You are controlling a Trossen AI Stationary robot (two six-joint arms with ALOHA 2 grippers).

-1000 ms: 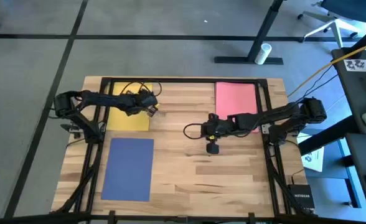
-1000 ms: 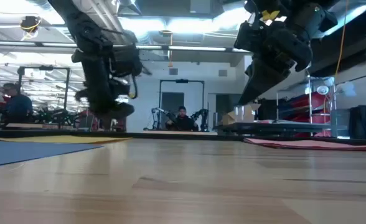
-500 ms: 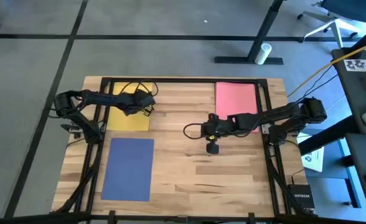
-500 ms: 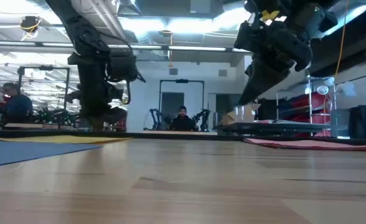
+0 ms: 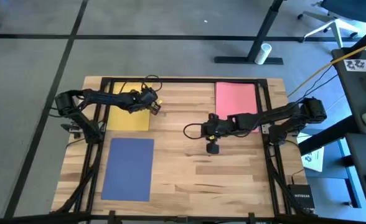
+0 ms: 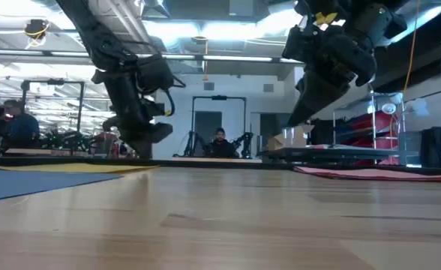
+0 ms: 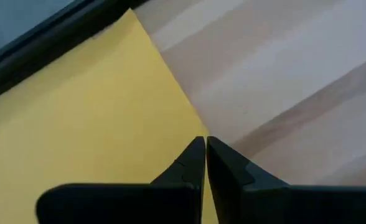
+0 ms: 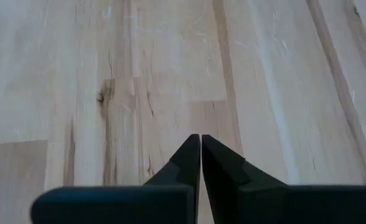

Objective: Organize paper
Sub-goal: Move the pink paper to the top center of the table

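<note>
Three sheets of paper lie flat on the wooden table: a yellow one (image 5: 128, 112) at the far left, a pink one (image 5: 236, 99) at the far right and a navy blue one (image 5: 128, 168) at the near left. My left gripper (image 5: 155, 108) is shut, its tips (image 7: 205, 142) at the yellow sheet's right edge (image 7: 170, 74). My right gripper (image 5: 206, 129) is shut over bare wood in the middle of the table, well above it in the low view (image 6: 310, 105). My left gripper comes down slanting from the table's left onto the yellow sheet's right edge (image 7: 192, 115) with shut fingers. Whether the tips touch the paper or hang just above it, I cannot tell.
A black frame (image 5: 170, 79) runs along the table's far edge and down both sides. Bare wood (image 5: 195, 180) lies between the sheets and toward the near right. People and other equipment show in the room beyond the table (image 6: 219, 142).
My left gripper has swung a little toward the table's left edge and then back toward the right, ending tipped over the yellow sheet's right edge. It has stayed shut. The sheets lie as before.
</note>
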